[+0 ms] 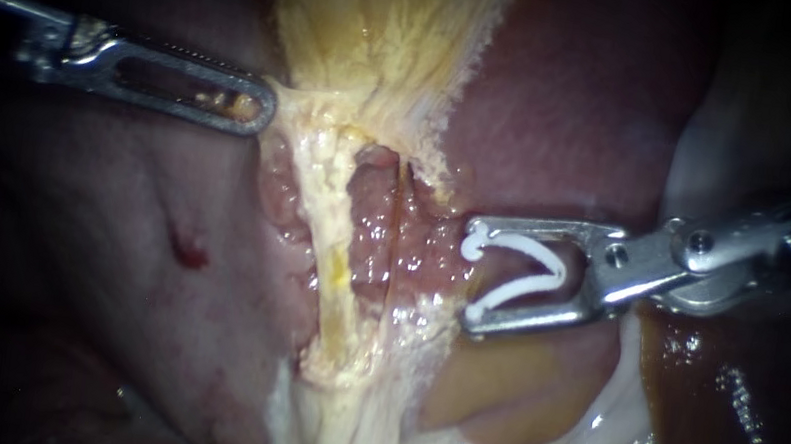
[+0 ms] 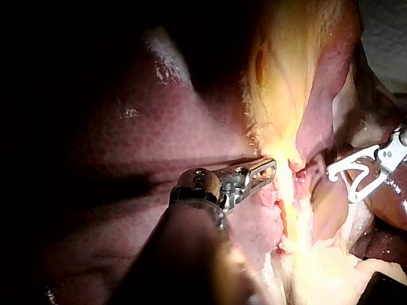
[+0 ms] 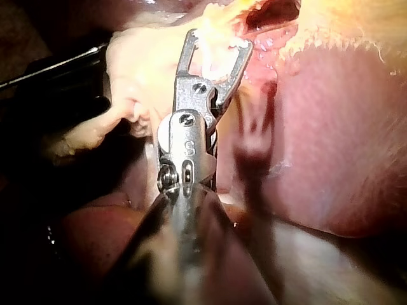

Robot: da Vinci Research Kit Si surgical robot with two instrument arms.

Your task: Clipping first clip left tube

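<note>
Two tubes cross the raw patch on the liver [image 1: 110, 247]; the left tube [image 1: 326, 254], pale yellow, lies bare, clear of the white clip [image 1: 530, 274]. The right instrument [image 1: 473, 274] carries that clip between wide-spread jaws, just beside the right tube [image 1: 395, 242]. The left instrument [image 1: 263, 113] has its jaws clamped on yellow tissue [image 1: 389, 30] above the tubes.

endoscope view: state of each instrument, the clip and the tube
left instrument, jaws shut on yellow tissue
right instrument, jaws wide, holding the clip from both sides
clip, open, on no tube yet
pale tube, bare, no clip
</note>
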